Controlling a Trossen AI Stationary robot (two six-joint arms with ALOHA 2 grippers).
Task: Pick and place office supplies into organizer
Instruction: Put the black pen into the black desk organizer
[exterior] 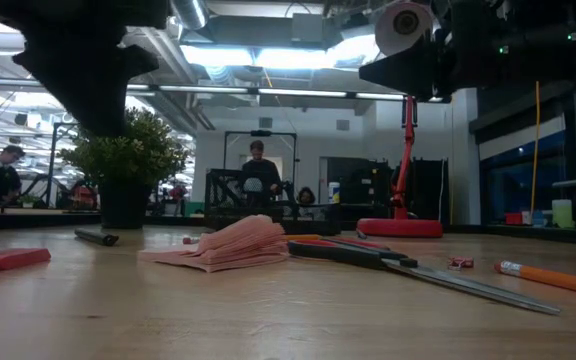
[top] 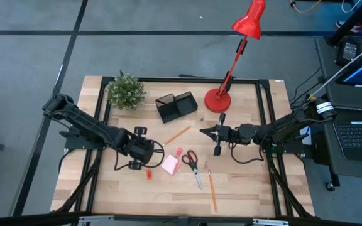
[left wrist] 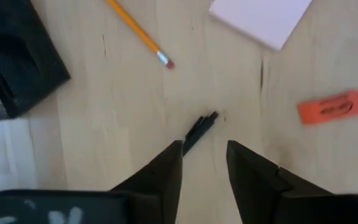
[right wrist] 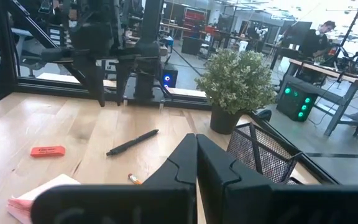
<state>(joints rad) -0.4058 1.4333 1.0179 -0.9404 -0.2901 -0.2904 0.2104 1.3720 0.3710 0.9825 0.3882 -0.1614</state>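
My left gripper (left wrist: 205, 146) is open and hangs above a black pen (left wrist: 201, 127) that lies flat on the table; its fingers are still well above the pen, not touching it. From the right wrist view, the left gripper (right wrist: 109, 99) is clear of the pen (right wrist: 132, 143). My right gripper (right wrist: 196, 138) is shut and empty, hovering near the lamp base (top: 217, 100). The black mesh organizer (top: 176, 105) stands at the far side. A pink note pad (top: 170, 164), red-handled scissors (top: 191, 161), two orange pencils (top: 178, 134) (top: 211, 188) and a red block (top: 148, 174) lie on the table.
A green potted plant (top: 126, 91) stands left of the organizer and the red desk lamp (top: 249, 19) leans over the far right corner. A small red block (top: 178, 152) lies by the pad. People stand in the room beyond the table (exterior: 258, 165).
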